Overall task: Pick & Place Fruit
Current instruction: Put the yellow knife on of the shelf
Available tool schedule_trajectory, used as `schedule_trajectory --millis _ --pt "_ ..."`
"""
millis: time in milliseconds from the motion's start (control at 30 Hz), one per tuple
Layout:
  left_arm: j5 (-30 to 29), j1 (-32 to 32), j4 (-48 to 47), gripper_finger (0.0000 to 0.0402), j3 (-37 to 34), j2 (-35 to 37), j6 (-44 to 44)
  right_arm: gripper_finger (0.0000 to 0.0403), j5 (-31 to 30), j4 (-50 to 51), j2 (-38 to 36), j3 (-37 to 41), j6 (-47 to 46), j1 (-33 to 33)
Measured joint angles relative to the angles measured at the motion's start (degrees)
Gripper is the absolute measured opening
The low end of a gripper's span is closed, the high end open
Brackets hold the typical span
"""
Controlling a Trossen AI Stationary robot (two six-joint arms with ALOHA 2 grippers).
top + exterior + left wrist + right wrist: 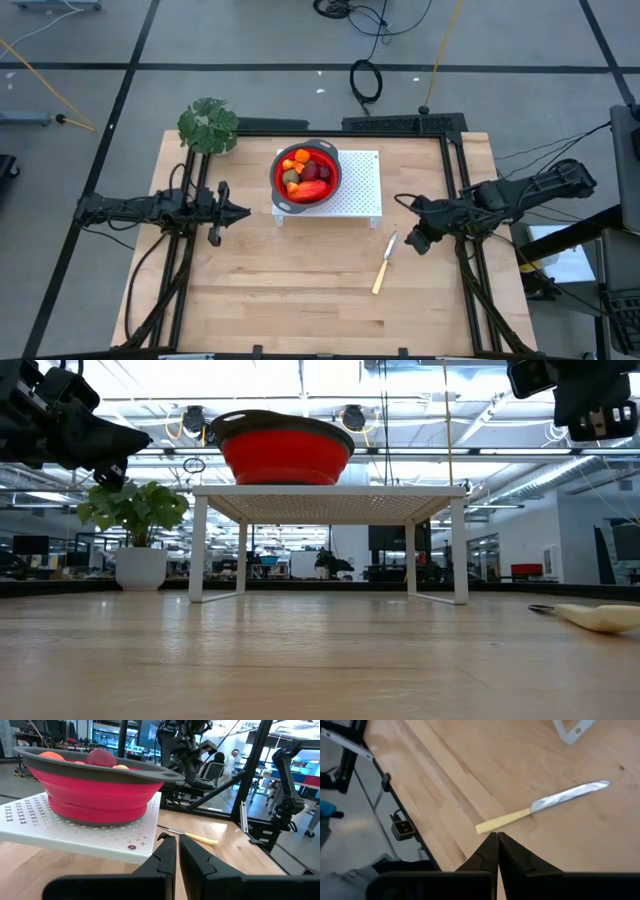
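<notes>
The fruit lies in the red grey-rimmed bowl, which stands on a white perforated stand at the table's far middle: an elongated red-orange piece, dark red rounds, an olive oval and orange pieces. In the left wrist view a dark red round and orange pieces show above the rim. My left gripper hangs shut and empty left of the bowl. My right gripper hangs shut and empty right of the stand, above the knife.
The slim pale-handled knife lies flat on the table right of centre, near the stand's right leg. A potted plant stands at the far left corner. Bare wood spreads over the table's near half.
</notes>
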State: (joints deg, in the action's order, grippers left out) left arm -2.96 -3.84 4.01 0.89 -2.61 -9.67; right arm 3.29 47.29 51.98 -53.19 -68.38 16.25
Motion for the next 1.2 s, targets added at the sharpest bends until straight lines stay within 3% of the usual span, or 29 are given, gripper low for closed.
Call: schedule_trajectory --millis 200,533,1000,1200 --pt "0.00 0.00 0.00 0.0019 0.00 0.00 0.11 0.0000 -0.15 -0.37 0.00 0.00 8.01 -0.02" --pt "-0.04 0.00 0.02 0.0019 0.01 0.00 0.20 0.0017 -0.13 -2.76 0.42 0.00 0.23 -0.04" --pt "-0.02 0.00 0.02 0.0019 0.00 0.00 0.31 0.0176 -0.28 -1.79 0.40 0.00 0.84 -0.04" --pt "0.00 0.00 0.04 0.0019 0.00 0.00 0.50 0.0200 -0.57 -7.08 0.40 0.02 -2.98 -0.04"
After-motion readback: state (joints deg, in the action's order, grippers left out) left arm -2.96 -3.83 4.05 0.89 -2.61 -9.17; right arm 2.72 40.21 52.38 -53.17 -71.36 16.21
